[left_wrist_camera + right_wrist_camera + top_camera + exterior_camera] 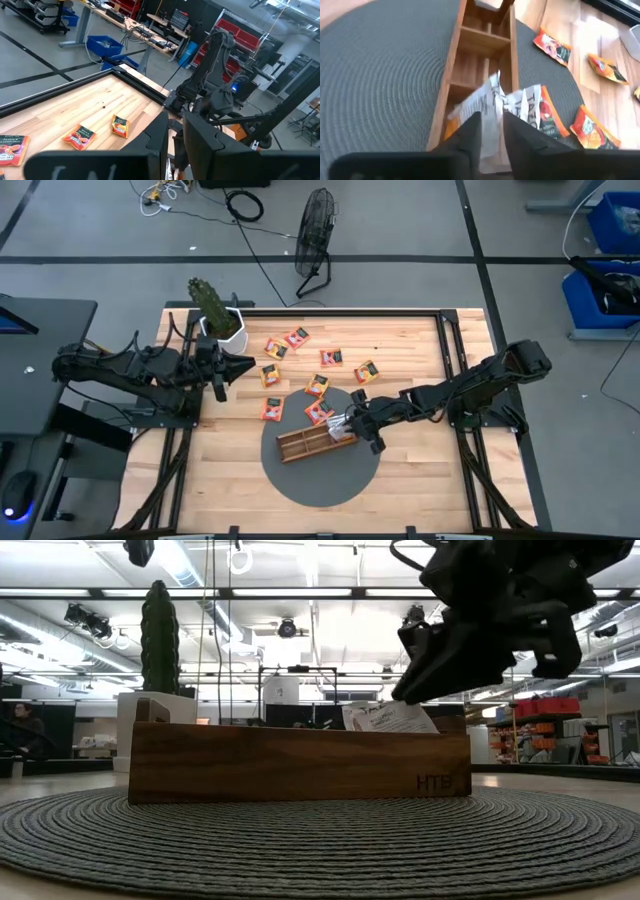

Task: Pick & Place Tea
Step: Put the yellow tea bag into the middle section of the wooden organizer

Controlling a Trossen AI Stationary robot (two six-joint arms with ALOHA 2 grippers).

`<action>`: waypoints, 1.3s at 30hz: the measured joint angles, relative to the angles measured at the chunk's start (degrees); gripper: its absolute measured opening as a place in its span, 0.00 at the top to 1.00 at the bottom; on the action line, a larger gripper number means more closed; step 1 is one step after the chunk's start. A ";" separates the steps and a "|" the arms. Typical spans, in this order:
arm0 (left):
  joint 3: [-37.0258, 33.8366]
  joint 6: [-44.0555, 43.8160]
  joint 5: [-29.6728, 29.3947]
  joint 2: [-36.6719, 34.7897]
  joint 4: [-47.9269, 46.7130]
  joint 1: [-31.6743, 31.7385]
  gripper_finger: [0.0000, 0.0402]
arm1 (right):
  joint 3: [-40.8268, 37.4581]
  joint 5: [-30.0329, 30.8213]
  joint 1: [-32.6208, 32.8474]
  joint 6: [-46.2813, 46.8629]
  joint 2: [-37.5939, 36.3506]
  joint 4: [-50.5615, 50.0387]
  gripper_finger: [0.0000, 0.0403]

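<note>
Right pincer (350,423) sits over the right end of the wooden divided tray (300,446), which lies on a round grey woven mat (320,480) in the middle of the wooden surface (420,470). In the right wrist view a white tea sachet (490,107) stands between the two dark fingers (467,132); the gap is narrow, and I cannot tell whether the fingers grip the sachet or only flank it. The sachet's lower part is inside the end compartment of the tray. The low view shows the same white sachet (390,717) sticking up above the tray wall, under the pincer.

An orange sachet (550,117) lies just beside the tray on the mat's edge. More orange sachets (285,343) are scattered flat on the bare surface on the far side of the mat.

Left pincer (225,367) waits at the left edge of the surface, near a potted cactus (212,305). Its fingers stand narrow with nothing between them.
</note>
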 joint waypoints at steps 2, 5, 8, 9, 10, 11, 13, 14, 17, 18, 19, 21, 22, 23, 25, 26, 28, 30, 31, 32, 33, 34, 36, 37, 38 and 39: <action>0.00 -0.03 0.02 0.01 -0.07 0.00 0.85 | 0.44 -0.02 0.00 1.40 -0.31 -0.86 0.71; 0.00 -0.02 0.02 0.02 -0.38 0.00 0.85 | 2.57 0.02 0.00 5.74 -1.31 -3.19 0.63; 0.00 0.13 0.02 0.00 -0.37 0.00 0.85 | 5.82 2.47 -0.42 12.00 -3.26 -8.21 0.58; 0.00 0.24 0.02 0.00 -0.38 0.00 0.85 | 7.04 3.91 -0.73 14.00 -4.08 -10.09 0.58; 0.00 0.45 0.02 0.00 -0.46 0.00 0.85 | 8.30 5.50 -1.10 15.64 -4.91 -11.86 0.57; 0.00 0.54 0.02 0.01 -0.64 0.00 0.85 | 9.73 6.94 -1.62 17.30 -5.86 -14.02 0.58; 0.00 0.77 0.02 0.00 -1.18 0.00 0.85 | 12.26 8.85 -2.96 20.69 -7.52 -18.46 0.60; 0.00 1.42 0.02 0.02 -1.30 0.00 0.85 | 13.45 9.03 -3.85 22.73 -8.18 -20.36 0.62; 0.00 2.09 0.02 0.00 -1.44 0.00 0.85 | 15.86 8.19 -6.71 28.94 -10.28 -25.81 0.74; 0.00 2.16 0.02 0.01 -1.70 0.00 0.85 | 16.28 7.61 -7.69 30.49 -11.02 -27.06 0.79; 0.00 2.73 0.02 0.02 -1.85 0.00 0.85 | 16.41 6.74 -8.70 31.94 -11.81 -27.96 0.85; 0.00 3.68 0.03 0.02 -1.87 0.00 0.85 | 16.42 5.40 -10.84 35.35 -13.26 -29.73 0.96; 0.00 4.13 0.04 0.02 -1.87 0.00 0.85 | 16.42 5.06 -11.98 37.28 -13.88 -30.59 0.97; 0.00 4.37 0.03 0.02 -1.88 0.00 0.85 | 16.42 4.87 -13.07 39.87 -14.38 -31.96 0.97; 0.00 5.10 0.04 0.02 -1.90 0.00 0.85 | 16.42 4.60 -15.36 44.64 -15.04 -34.64 0.95; 0.00 5.71 0.04 0.02 -1.94 0.00 0.85 | 16.42 4.46 -16.38 46.15 -15.24 -36.52 0.96; 0.00 6.32 0.04 0.00 -2.00 -0.01 0.85 | 16.42 4.46 -18.05 49.01 -15.34 -38.69 0.98; 0.00 6.64 0.04 0.02 -2.16 0.00 0.85 | 16.42 2.98 -19.76 51.63 -15.34 -40.09 0.99; 0.00 6.65 0.04 0.00 -2.16 0.00 0.85 | 16.42 1.87 -20.78 53.18 -15.19 -40.81 0.99; 0.00 6.77 0.04 0.00 -2.18 0.00 0.85 | 16.42 0.91 -21.86 54.75 -14.84 -41.17 0.99; 0.00 7.21 0.06 0.02 -2.22 0.00 0.85 | 16.42 0.21 -23.00 56.30 -14.61 -41.88 0.99; 0.00 7.59 0.04 0.02 -2.27 0.00 0.85 | 16.33 -0.67 -24.16 57.55 -14.58 -42.98 0.99; 0.00 8.10 0.06 0.02 -2.27 0.00 0.85 | 15.66 -2.57 -26.30 58.89 -14.52 -42.52 0.99; 0.00 8.14 0.06 0.02 -2.27 -0.02 0.85 | 15.05 -4.17 -27.45 58.81 -14.45 -42.27 0.99; 0.00 8.17 0.04 0.01 -2.27 -0.02 0.85 | 14.22 -6.41 -28.62 58.07 -14.45 -42.45 0.99; 0.00 8.21 0.04 0.00 -2.27 -0.02 0.85 | 13.35 -9.43 -29.89 56.93 -14.43 -42.28 1.00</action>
